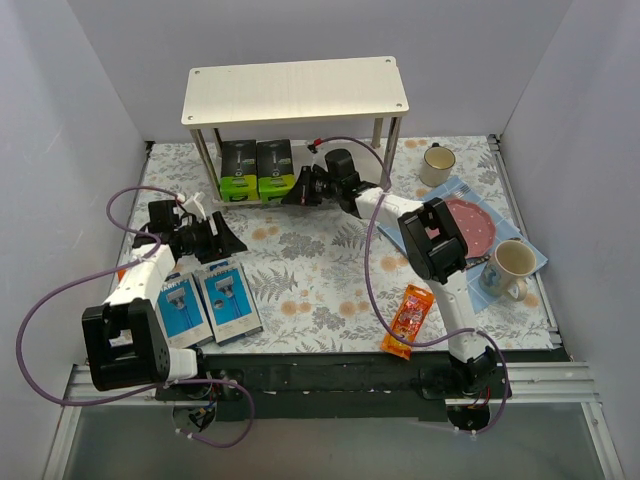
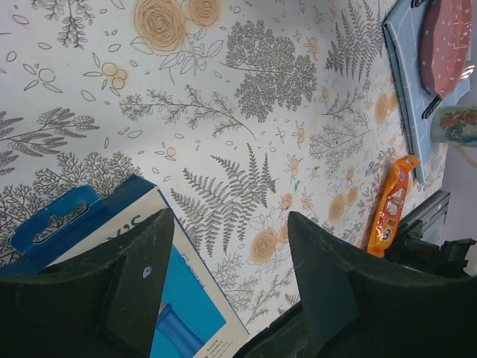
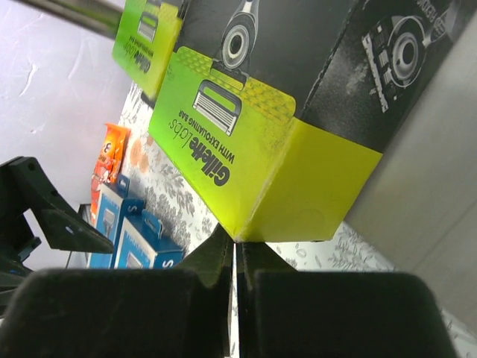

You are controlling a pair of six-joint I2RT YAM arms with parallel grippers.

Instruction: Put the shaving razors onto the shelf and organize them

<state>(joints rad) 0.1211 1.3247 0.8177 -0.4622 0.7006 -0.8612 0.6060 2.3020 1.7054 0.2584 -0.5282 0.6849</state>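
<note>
Your left claw (image 2: 231,218), jaws apart and empty, hovers over a blue box (image 2: 195,302), likely for pickup; right claw (image 3: 232,257), shut and empty, noses a lime-ended box (image 3: 246,156), probably squaring it on the shelf (image 1: 295,90).

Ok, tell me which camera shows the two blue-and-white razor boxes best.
The top external view: both blue-and-white razor boxes lie face up, side by side, almost whole. The left wrist view catches only one box's corner and hang tab; the right wrist view shows both small, far off and partly hidden.
</note>
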